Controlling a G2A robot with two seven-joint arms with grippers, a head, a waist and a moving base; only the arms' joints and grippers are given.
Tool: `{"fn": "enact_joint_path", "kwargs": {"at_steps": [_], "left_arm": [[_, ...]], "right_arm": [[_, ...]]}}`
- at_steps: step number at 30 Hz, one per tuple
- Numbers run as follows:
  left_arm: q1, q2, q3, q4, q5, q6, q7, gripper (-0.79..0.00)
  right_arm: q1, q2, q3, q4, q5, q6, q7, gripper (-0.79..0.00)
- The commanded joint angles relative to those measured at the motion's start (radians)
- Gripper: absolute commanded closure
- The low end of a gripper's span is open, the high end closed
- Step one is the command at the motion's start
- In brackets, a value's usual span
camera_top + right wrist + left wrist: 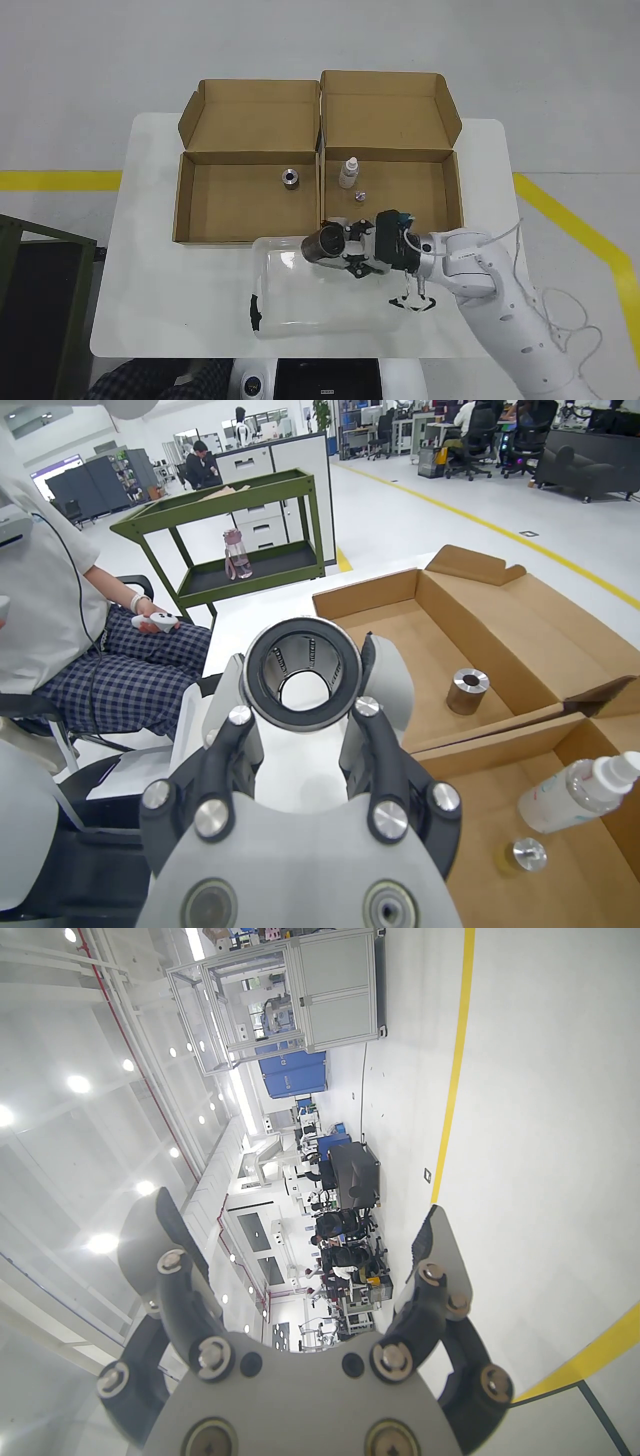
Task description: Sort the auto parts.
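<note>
Looking down, the top view places the right gripper [338,244] over the far edge of the clear tray [300,305], just near of the seam between the left box [182,200] and the right box [456,195] on the table [140,290]. Its wrist view gives the finer detail: the jaws are closed partway around a hollow metal sleeve [300,720] (dark-rimmed, open end toward the camera), clamping it on both sides. A metal cylinder [289,178] stands in the left box. A white bottle [348,173] and a small metal cap [361,196] sit in the right box. The left gripper [300,1205] is spread wide, holding nothing, and points off into the room.
</note>
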Motion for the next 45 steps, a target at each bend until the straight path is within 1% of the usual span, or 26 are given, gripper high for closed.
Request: {"fn": "enact_joint_path", "kwargs": {"at_steps": [1, 5, 13, 22, 33, 45], "left_arm": [[0.000, 0.000, 0.000, 0.000, 0.000, 0.000, 0.000, -0.785], [0.000, 0.000, 0.000, 0.000, 0.000, 0.000, 0.000, -0.785], [0.000, 0.000, 0.000, 0.000, 0.000, 0.000, 0.000, -0.785], [0.000, 0.000, 0.000, 0.000, 0.000, 0.000, 0.000, -0.785], [0.000, 0.000, 0.000, 0.000, 0.000, 0.000, 0.000, -0.785], [0.000, 0.000, 0.000, 0.000, 0.000, 0.000, 0.000, -0.785]], "right_arm": [[-0.004, 0.002, 0.008, 0.001, 0.013, 0.006, -0.003, 0.000], [-0.010, 0.005, 0.024, 0.006, 0.041, 0.027, -0.019, 0.000], [-0.013, 0.006, 0.034, 0.009, 0.047, 0.052, -0.058, 0.000], [0.003, 0.004, 0.020, 0.018, 0.039, 0.075, -0.062, 0.000], [0.072, -0.010, -0.047, 0.049, -0.006, 0.133, -0.050, 0.000], [0.182, -0.039, -0.163, 0.089, -0.122, 0.264, 0.003, 0.000]]}}
